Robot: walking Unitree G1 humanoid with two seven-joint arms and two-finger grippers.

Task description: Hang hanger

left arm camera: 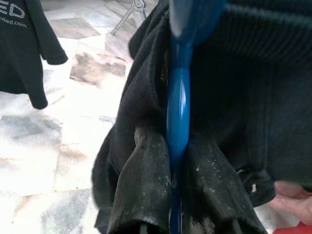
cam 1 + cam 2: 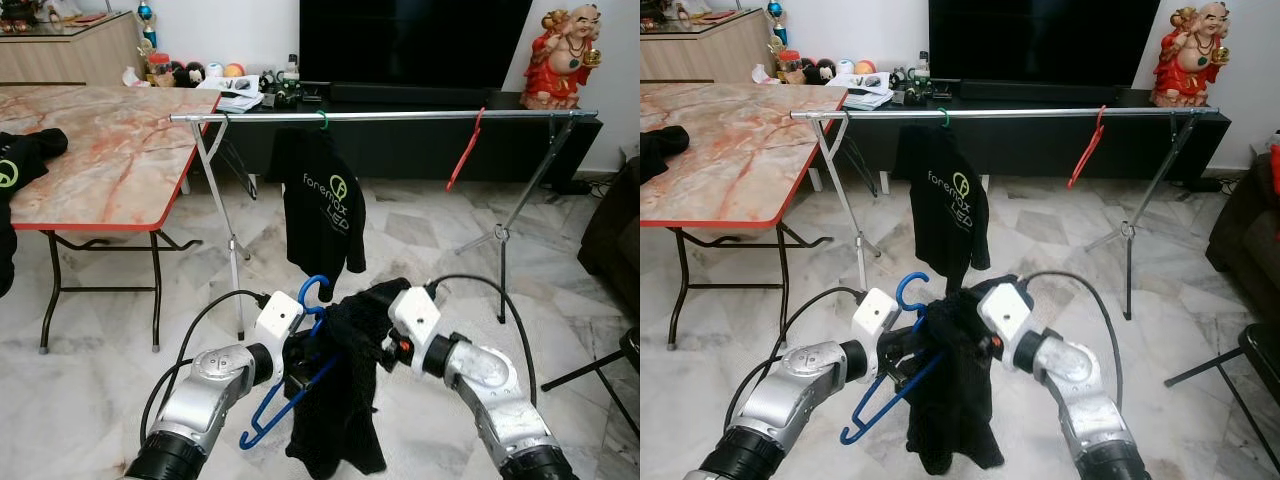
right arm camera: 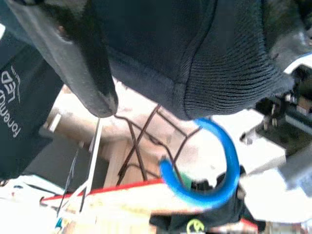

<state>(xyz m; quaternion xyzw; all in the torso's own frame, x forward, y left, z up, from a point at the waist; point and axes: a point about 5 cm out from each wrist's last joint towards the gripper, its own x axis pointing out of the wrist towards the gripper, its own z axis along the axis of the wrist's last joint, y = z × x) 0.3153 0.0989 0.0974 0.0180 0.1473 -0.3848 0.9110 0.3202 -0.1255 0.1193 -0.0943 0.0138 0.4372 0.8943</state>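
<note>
My left gripper (image 1: 178,195) is shut on a blue plastic hanger (image 1: 178,122), with its black fingers (image 1: 141,190) pressed on either side of the bar. A black garment (image 2: 340,400) is draped over the hanger and hangs down between my arms. The hanger's hook (image 2: 315,290) sticks up above the cloth. My right gripper (image 2: 378,325) is pushed into the top of the garment. Its one clear finger (image 3: 83,58) stands wide to the side, with the ribbed hem (image 3: 195,53) lying across the gap. The silver clothes rail (image 2: 400,116) stands ahead.
On the rail hang a black printed T-shirt (image 2: 320,205) on a green hanger and a bare red hanger (image 2: 465,150). A marble-top folding table (image 2: 110,150) stands at the left and a dark TV cabinet (image 2: 420,140) behind the rail. The rail's crossed legs (image 2: 232,240) stand close ahead.
</note>
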